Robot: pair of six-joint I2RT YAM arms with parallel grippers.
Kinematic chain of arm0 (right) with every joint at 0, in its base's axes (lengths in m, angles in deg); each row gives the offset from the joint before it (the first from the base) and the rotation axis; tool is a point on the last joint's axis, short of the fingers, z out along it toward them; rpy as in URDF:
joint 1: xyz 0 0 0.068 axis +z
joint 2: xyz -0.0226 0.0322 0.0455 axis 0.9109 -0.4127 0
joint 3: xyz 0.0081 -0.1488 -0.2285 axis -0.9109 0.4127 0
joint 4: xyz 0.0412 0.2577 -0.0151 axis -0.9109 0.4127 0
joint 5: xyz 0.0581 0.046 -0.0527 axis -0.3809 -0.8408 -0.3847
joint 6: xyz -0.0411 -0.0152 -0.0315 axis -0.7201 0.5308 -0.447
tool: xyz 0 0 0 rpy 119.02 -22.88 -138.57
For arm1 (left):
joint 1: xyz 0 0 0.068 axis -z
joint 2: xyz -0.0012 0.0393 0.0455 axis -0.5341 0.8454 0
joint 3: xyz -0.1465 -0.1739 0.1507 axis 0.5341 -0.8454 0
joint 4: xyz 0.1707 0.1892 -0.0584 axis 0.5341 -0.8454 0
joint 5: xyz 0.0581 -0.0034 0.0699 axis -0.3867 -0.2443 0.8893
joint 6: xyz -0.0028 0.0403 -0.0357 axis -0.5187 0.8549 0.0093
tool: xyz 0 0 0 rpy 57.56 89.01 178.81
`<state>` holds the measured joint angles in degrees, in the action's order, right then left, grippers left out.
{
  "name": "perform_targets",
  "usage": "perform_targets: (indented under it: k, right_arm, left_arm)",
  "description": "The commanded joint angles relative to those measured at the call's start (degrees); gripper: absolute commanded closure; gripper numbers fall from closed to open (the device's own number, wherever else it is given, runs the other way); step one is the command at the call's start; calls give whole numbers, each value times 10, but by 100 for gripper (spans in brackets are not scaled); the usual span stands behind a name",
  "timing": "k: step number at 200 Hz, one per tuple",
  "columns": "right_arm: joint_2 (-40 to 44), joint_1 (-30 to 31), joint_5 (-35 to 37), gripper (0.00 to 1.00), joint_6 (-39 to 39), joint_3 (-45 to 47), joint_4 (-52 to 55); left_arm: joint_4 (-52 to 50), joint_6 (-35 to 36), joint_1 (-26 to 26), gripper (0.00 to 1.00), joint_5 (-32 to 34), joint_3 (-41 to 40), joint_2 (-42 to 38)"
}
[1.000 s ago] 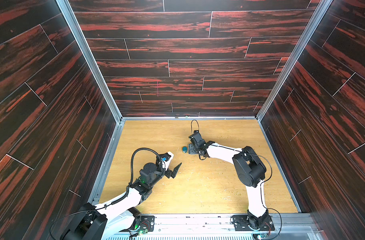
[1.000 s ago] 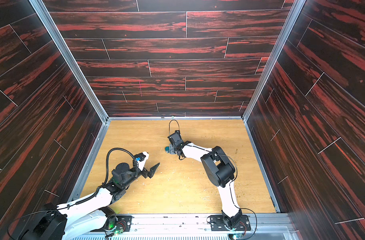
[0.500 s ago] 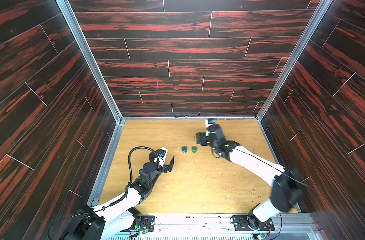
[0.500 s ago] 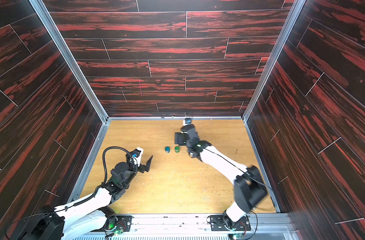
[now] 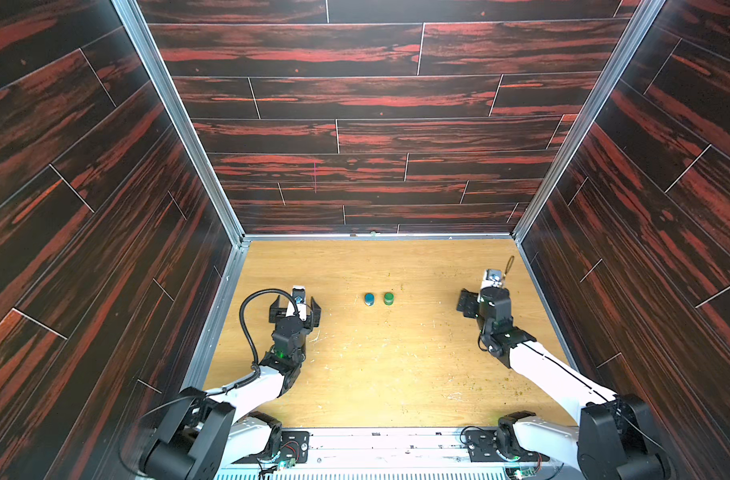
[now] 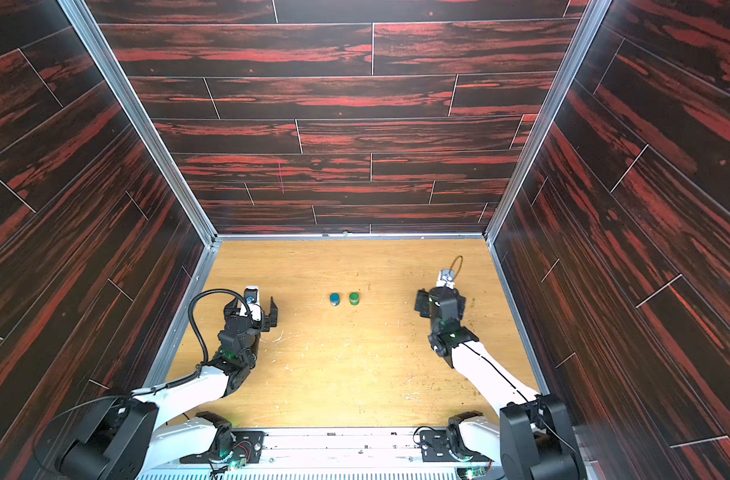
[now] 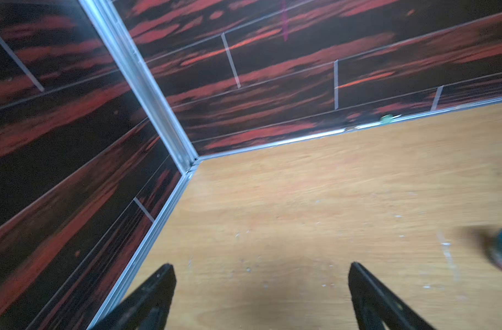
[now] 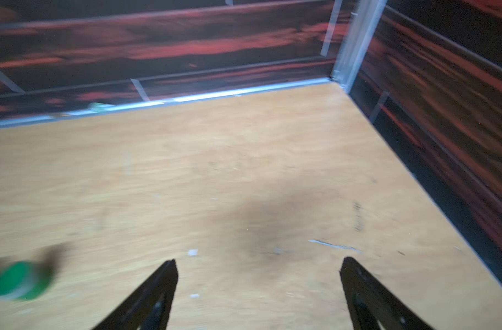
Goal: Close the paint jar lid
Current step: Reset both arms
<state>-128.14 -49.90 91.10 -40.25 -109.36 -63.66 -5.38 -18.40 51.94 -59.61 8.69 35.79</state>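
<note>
I saw the left pincer and right pincer both spread, gripping nothing, well above the table. Between them, well apart from each, the blue paint jar and green paint jar stood side by side.

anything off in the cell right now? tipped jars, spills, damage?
Nothing tipped or spilled: the blue jar and green jar stand upright side by side. Minor oddities: white scratches and greenish specks on the table, plus a small green scrap by the back rail. The lids are too small to judge.
</note>
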Motion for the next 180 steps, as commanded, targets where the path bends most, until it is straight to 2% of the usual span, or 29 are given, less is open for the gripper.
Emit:
perform_targets:
  k: [1, 46, 62, 89, 105, 121, 142, 155, 168, 180]
  right_arm:
    - [-1, -14, 3, 8, -56, 41, -101]
    - [-77, -20, -25, 8, -186, 163, -414]
    - [-114, -35, -59, 8, -190, 182, -486]
    - [-131, -57, -116, 8, -196, 176, -500]
    - [-152, -77, -148, 8, -185, 176, -530]
    - [-169, -95, -151, 8, -170, 179, -555]
    - [-162, -137, -232, 8, -139, 189, -558]
    - [-182, -169, -293, 8, -122, 207, -604]
    - [-230, -180, -317, 8, -112, 221, -689]
    - [-205, -183, -320, 6, -116, 214, -634]
  left_arm:
    - [45, -9, -12, 4, 1, -5, 8]
    - [25, -41, -54, 3, 13, -31, -10]
    - [78, -67, -86, 2, -30, -68, -6]
    - [84, -63, -99, 2, -56, -58, 20]
    - [128, -73, -112, 2, -71, -56, 56]
    - [150, -78, -123, 1, -76, -45, 93]
    - [159, -93, -144, 1, -95, -32, 135]
    - [170, -95, -147, 1, -96, -29, 153]
    - [160, -92, -149, 1, -109, -21, 162]
    - [149, -93, -155, 1, -124, -12, 172]
